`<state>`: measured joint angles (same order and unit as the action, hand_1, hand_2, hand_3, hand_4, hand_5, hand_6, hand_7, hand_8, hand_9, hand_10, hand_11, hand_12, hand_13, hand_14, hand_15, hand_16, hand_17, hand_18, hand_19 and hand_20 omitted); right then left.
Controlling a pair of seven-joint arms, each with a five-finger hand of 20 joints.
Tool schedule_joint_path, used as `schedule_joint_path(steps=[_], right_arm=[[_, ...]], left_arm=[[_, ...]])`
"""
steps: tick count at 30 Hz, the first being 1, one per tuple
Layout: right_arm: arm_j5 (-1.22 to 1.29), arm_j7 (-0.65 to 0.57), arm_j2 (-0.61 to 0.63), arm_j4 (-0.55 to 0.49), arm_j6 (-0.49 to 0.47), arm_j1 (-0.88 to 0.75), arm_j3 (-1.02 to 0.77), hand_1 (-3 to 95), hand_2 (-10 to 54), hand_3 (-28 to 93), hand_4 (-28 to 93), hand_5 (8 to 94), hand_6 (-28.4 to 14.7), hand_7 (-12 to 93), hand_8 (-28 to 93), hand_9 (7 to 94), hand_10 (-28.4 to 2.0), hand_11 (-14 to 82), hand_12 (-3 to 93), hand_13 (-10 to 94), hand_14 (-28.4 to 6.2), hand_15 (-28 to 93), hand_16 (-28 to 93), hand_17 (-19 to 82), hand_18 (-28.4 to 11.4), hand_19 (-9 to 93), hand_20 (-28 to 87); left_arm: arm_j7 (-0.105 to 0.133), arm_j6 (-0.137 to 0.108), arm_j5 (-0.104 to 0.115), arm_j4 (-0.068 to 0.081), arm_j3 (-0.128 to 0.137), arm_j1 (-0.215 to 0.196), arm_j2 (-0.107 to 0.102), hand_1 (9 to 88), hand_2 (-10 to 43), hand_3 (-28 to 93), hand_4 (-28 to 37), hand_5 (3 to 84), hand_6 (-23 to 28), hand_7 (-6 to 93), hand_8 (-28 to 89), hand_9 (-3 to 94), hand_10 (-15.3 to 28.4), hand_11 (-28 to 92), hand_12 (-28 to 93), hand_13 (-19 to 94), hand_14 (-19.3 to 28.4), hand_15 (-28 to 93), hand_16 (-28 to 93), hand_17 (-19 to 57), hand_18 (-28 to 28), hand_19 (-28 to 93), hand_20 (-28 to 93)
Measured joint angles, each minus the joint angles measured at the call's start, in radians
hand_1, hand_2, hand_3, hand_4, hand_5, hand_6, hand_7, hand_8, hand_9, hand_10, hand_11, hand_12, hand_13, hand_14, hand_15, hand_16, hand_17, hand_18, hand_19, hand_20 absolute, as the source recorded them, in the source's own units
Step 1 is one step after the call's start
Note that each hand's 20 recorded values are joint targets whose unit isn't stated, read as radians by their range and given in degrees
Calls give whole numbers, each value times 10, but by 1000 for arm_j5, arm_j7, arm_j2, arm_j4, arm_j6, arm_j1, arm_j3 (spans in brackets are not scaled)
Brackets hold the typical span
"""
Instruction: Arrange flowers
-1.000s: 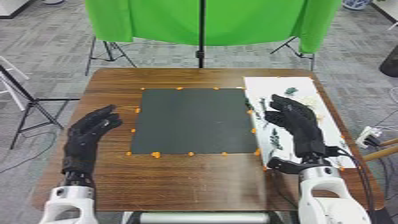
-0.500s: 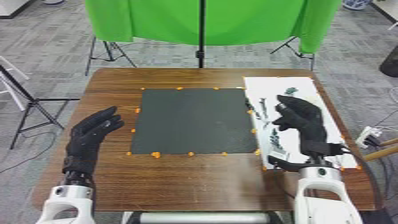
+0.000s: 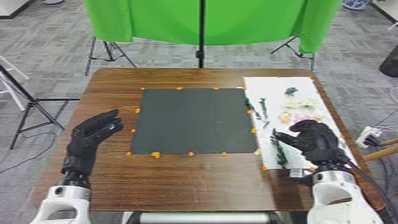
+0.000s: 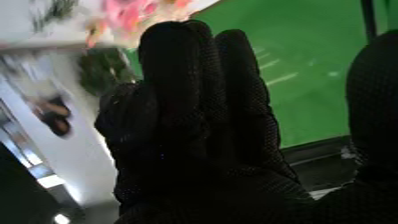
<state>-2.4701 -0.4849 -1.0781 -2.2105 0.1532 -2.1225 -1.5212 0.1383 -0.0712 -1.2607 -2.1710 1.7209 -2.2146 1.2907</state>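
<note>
In the head view my right hand [image 3: 313, 140] is over the near part of the white sheet [image 3: 306, 90], its fingers relaxed and apart, holding nothing. Pink and pale flowers [image 3: 293, 113] lie on the sheet just beyond it, with a small dark green sprig [image 3: 290, 91] farther back. Green stems [image 3: 263, 108] lie along the sheet's left side, and another stem [image 3: 281, 152] is beside my right thumb. My left hand [image 3: 92, 134] hovers left of the dark mat, fingers loosely extended. In the right wrist view my right hand [image 4: 200, 115] has raised fingers, with pink flowers [image 4: 133, 15] beyond them.
A dark square mat [image 3: 194, 121] with orange tape marks [image 3: 156, 155] around it lies mid-table. The brown table's near edge [image 3: 204, 209] runs beneath the arms. Behind the table hangs a green cloth [image 3: 160, 22] on stands.
My right hand has moved toward the near side and slightly right over the sheet, uncovering the flowers. My left hand has shifted only slightly.
</note>
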Motion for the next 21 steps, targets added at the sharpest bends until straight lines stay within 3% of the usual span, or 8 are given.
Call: schedule_joint_path(steps=[11,21], right_arm=[[-39,-19,101,53,-10,1,19,336,-95,545,-283,679,-42,225,-74,717,-159,288,238,778,-88,613,234,589,-113,903,365],[-31,-38,145,122,-81,80,104,316,-95,592,-283,719,-45,232,-76,753,-159,303,239,808,-78,598,244,612,-98,911,350]], left_arm=[[-25,30,-27,-8,8,-6,-1,386,-95,620,-134,477,39,153,-75,456,132,220,95,362,184,352,-49,44,148,282,287],[-41,64,-42,-7,9,12,-22,385,-95,620,-132,474,40,149,-73,453,131,218,94,359,185,351,-47,42,148,281,285]])
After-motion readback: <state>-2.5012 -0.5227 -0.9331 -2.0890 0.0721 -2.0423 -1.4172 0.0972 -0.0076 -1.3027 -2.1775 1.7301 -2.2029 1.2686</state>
